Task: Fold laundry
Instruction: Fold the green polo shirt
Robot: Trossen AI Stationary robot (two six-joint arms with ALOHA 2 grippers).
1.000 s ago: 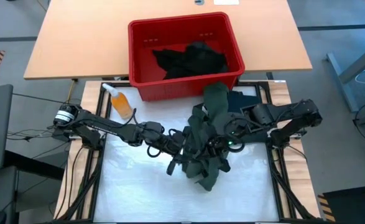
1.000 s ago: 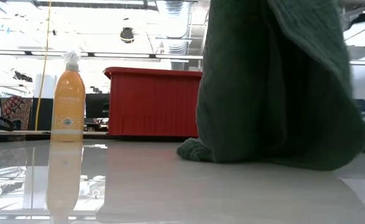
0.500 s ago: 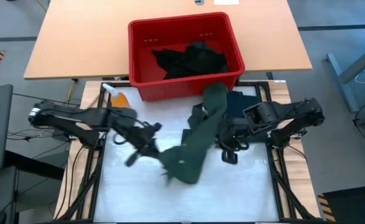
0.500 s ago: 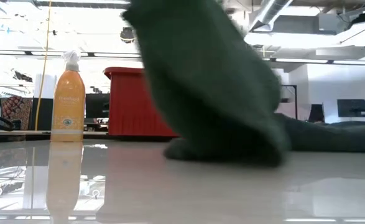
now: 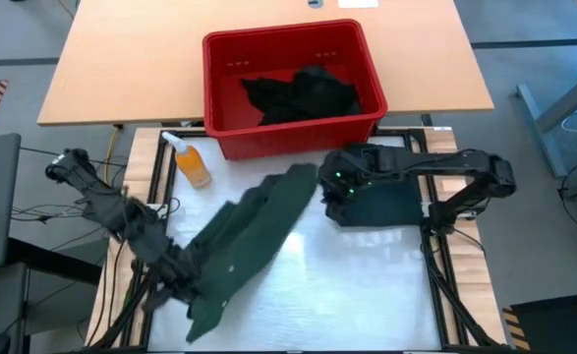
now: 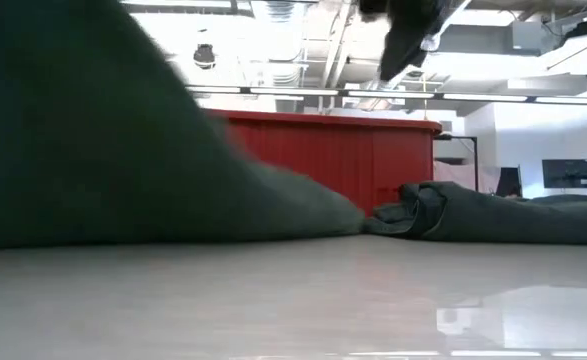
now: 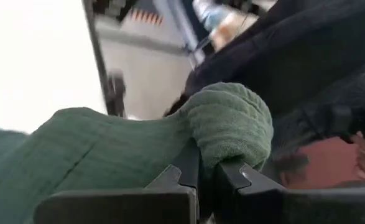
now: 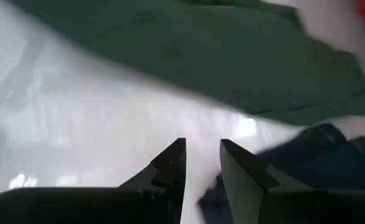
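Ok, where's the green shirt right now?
High view: green shirt lies diagonally across the table's left half, near corner shut in the left end effector, far end beside the red bin.

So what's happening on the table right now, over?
Left gripper shut on green shirt, near front-left corner. Right gripper open, empty, above dark garment. Red bin behind, more laundry inside. Nothing blocking.

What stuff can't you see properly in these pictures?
- Spray bottle: hidden in the low view behind the green shirt.
- Dark clothes in the red bin: a heap in the high view, count unclear.
- Left gripper: blurred in the high view, partly covered by the shirt.
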